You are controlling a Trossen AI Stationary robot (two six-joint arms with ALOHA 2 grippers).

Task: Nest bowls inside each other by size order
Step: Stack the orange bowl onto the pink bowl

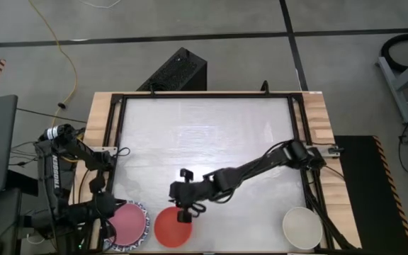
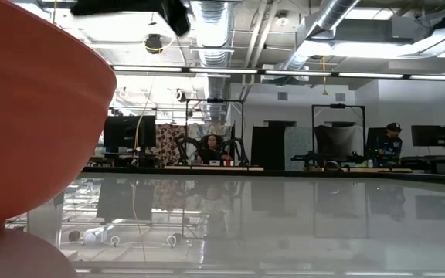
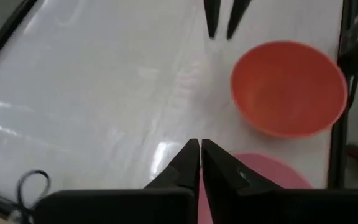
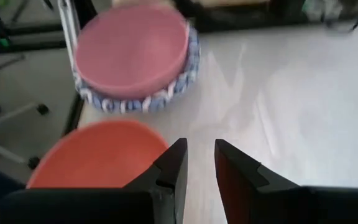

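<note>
Right end effector (image 1: 185, 210) over one red bowl (image 1: 172, 227).

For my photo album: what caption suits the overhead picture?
Right claw hovers at the red bowl beside the pink bowl.

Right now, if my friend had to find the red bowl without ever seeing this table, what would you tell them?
Look along the table's near edge, towards its left corner. Two dishes sit side by side there; the red bowl is the one nearer the middle, just under the right gripper. Its neighbour, the pink bowl, sits inside a blue-and-white patterned bowl; the red one stands alone.
</note>
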